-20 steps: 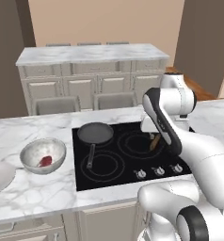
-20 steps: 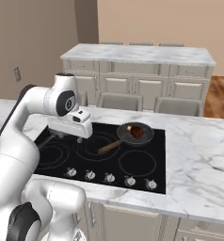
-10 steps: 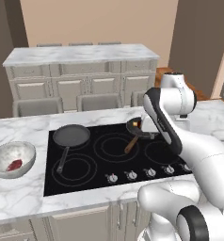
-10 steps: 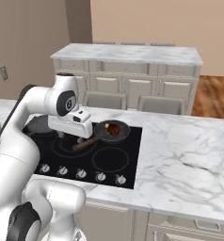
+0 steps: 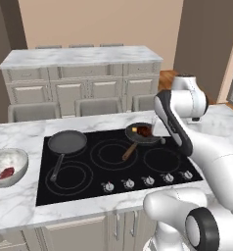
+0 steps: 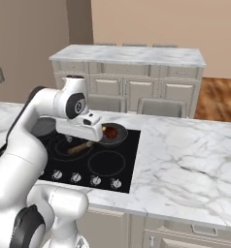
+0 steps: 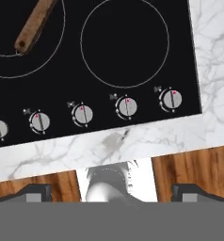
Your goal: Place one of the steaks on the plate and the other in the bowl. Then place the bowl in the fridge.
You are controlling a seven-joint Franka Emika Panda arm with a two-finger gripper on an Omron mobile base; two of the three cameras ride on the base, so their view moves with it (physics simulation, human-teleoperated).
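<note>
One steak (image 5: 6, 172) lies in the speckled bowl (image 5: 16, 158) on the counter at the far left. The other steak (image 5: 144, 130) (image 6: 109, 131) sits in a small dark pan (image 5: 138, 138) with a wooden handle (image 7: 34, 22) at the back of the cooktop. My gripper (image 7: 112, 192) hangs open over the front right of the cooktop, nothing between its fingertips (image 7: 36, 191). My hand (image 6: 81, 127) hovers just in front of the small pan. The plate and the fridge are out of view.
A larger grey frying pan (image 5: 67, 141) rests on the black cooktop (image 5: 160, 161) at its left. Knobs (image 7: 83, 114) line the front edge. Marble counter (image 6: 185, 150) stretches to the right. An island with cabinets (image 5: 79, 73) and chair backs (image 5: 99, 105) stands behind.
The base has driven to the right, so the whole scene slid left in both base views and the plate left the frame. The gripper stays open.
</note>
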